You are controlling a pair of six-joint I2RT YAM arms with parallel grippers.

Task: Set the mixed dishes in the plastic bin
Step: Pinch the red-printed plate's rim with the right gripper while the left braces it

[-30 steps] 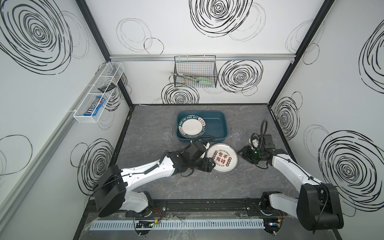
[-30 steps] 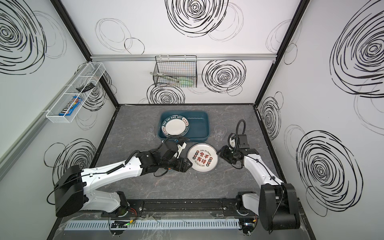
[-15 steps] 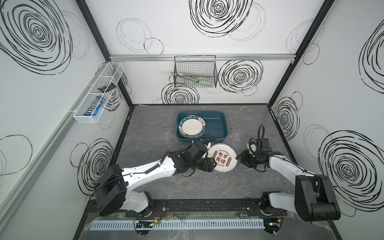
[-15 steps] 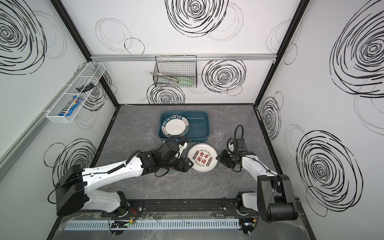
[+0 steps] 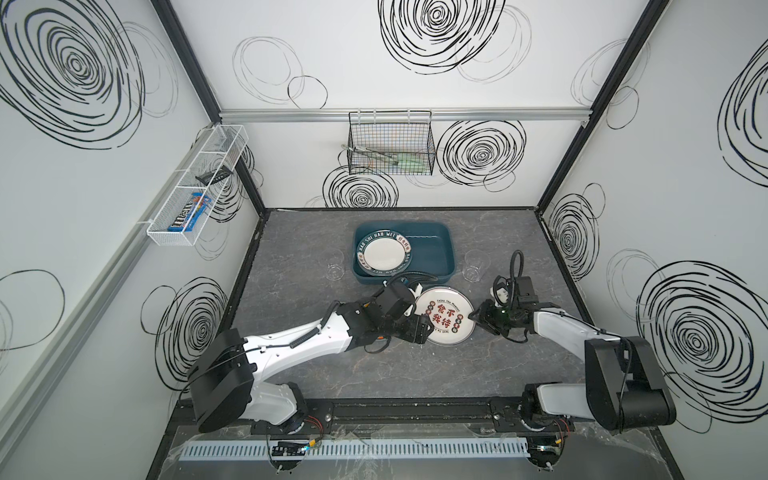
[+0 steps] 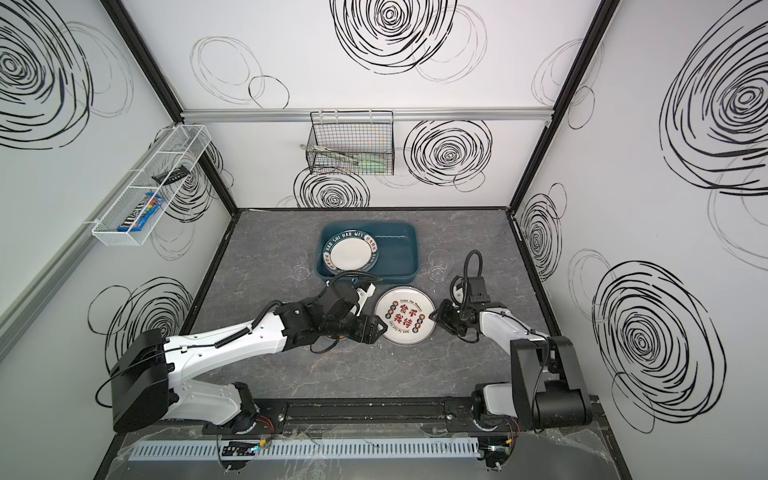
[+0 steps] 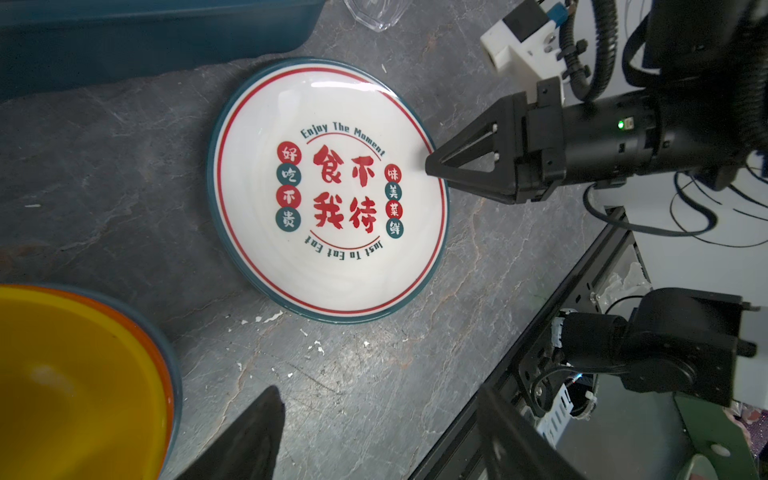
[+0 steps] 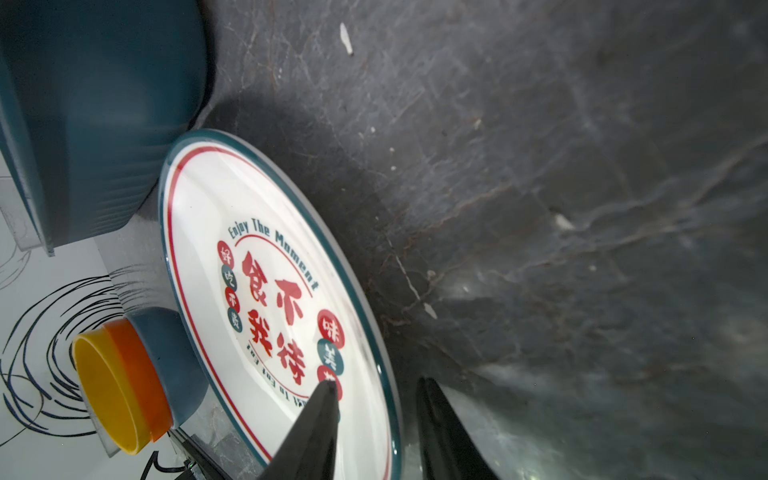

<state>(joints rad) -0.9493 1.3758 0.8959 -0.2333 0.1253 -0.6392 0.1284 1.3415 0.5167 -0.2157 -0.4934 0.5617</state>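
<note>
Right tool (image 8: 376, 382) straddles the printed plate (image 8: 216, 199) rim, spread; left tool (image 7: 378, 395) spread alongside.

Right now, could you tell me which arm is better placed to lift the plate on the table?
Right. The right claw straddles the plate's rim, one finger over, one outside; it likely needs only to close. The left claw hangs open beside the plate.
</note>
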